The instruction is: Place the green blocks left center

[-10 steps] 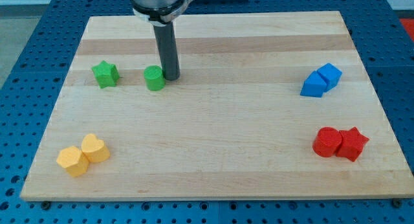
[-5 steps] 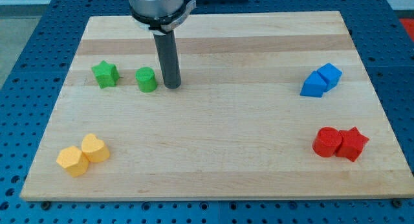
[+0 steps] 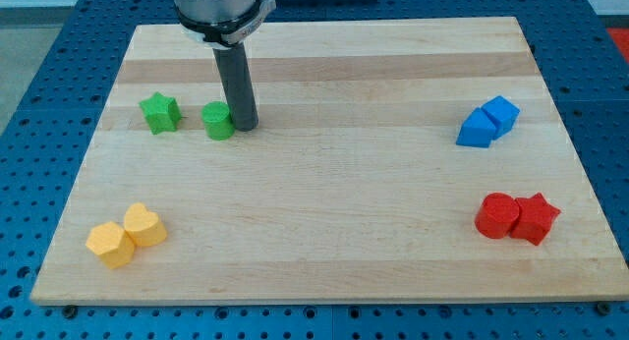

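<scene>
A green star block (image 3: 159,112) lies at the view's left, in the upper half of the wooden board (image 3: 324,232). A green cylinder block (image 3: 217,121) lies just to its right, a small gap apart. My tip (image 3: 243,126) stands against the cylinder's right side, touching it or nearly so. The dark rod rises from there to the arm's flange at the view's top.
Two yellow blocks (image 3: 125,235) sit together at the view's bottom left. Two blue blocks (image 3: 487,122) sit together at the right. A red cylinder (image 3: 496,215) and a red star (image 3: 536,218) touch at the lower right.
The green cylinder has slid left, closer to the green star. My tip drew slightly away from it, then moved left and stands against its right side again.
</scene>
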You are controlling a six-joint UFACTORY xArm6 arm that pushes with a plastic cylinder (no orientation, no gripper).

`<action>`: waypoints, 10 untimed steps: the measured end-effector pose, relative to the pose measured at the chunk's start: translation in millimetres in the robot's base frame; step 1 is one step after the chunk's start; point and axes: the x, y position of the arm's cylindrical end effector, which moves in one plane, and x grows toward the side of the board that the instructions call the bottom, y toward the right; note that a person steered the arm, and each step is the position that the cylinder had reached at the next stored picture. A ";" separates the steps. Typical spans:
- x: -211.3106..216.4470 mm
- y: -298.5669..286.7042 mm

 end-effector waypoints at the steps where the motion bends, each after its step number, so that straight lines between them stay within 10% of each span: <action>1: 0.0 -0.9; 10: -0.1 -58.2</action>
